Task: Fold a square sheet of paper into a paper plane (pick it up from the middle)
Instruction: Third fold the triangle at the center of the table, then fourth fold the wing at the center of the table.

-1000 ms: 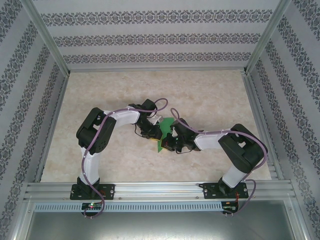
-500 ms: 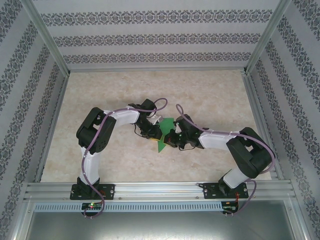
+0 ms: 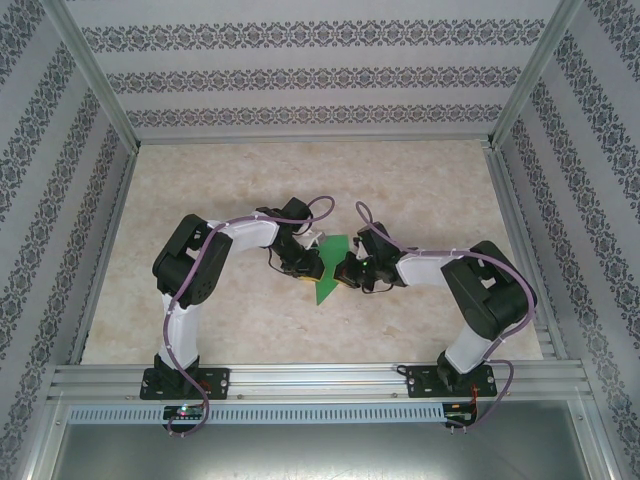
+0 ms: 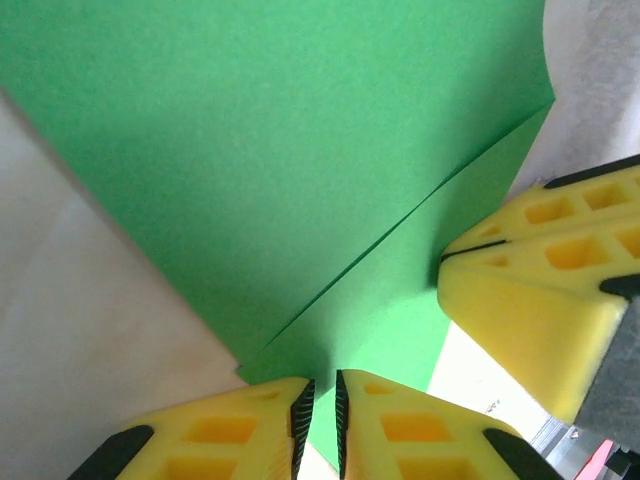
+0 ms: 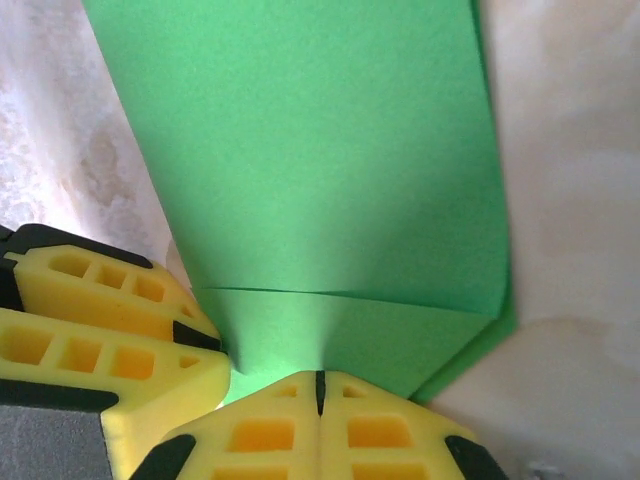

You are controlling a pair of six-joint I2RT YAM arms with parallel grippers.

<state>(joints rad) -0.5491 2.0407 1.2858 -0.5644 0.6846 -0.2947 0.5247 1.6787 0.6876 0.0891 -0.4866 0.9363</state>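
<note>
**Between the two grippers: more green showing, fold still half-made**

Over the last sec the right gripper [image 3: 347, 272] has swung away from the arm bases. Its forearm now lies nearly level across the top view, while the left gripper [image 3: 304, 267] has hardly shifted. As a result, more of the bright-green sheet of thin paper [image 3: 327, 275] shows between the two sets of fingers than before. It reads as a triangle w/ its tip on the base side of both pairs of fingertips.

Left wrist view:
- L fingers [image 4: 230, 430] are almost together, w/ only a thin slit left and the sheet's near edge running into it, so they're pinching paper.
- The sheet [image 4: 250, 150] fans out ahead of them.
- A straight flap edge runs diagonally from just ahead of the tips off to their right, so there are 2 layers there.
- The R gripper's shut fingers press on the same sheet just to the right of the L fingertips.

Right wrist view:
- R fingers [image 5: 380, 420] are pressed tight, w/ no gap and paper at their tips.
- The sheet [image 5: 320, 170] stretches ahead, w/ a layer edge crossing just beyond the tips.
- An under-layer peeks out at the right corner.
- The L gripper [image 5: 222, 340] sits just left of the R fingertips.

I can't tell whether the sheet rests on the pale marbled tabletop [image 3: 420, 200] or hangs just above it.

Judgement: this is mid-fold, no dart yet. The R move probably slid the shut fingers over the fold to press it, and a firm crease is still needed. Both grippers sit v. close together on thin paper, so slipping or tearing is the risk.
</note>
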